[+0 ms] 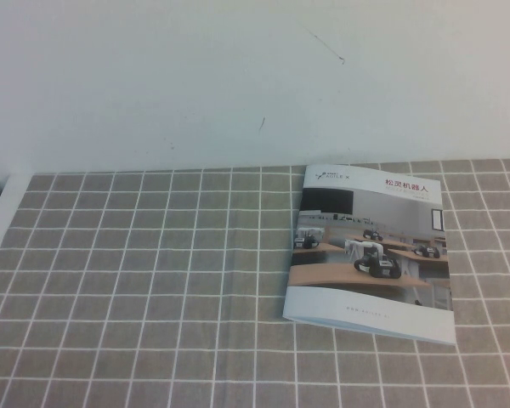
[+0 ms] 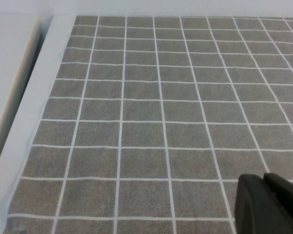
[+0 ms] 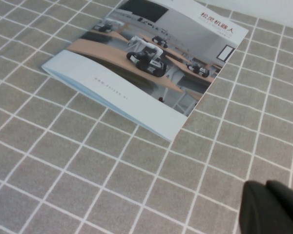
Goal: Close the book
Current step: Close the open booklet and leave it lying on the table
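The book [image 1: 370, 252] lies flat and closed on the grey checked tablecloth, right of centre, its cover showing a photo of robots on desks and red characters at the top. The same book [image 3: 145, 61] fills the upper part of the right wrist view. My right gripper [image 3: 266, 187] hangs above bare cloth some way off the book's lower corner, its black fingers pressed together and holding nothing. Over the cloth near the table's left edge is my left gripper [image 2: 263, 179], also shut and empty. Neither arm appears in the high view.
The checked tablecloth [image 1: 136, 280] covers the table up to a white wall [image 1: 195, 76] behind. A white table border [image 2: 34, 122] runs along the left side.
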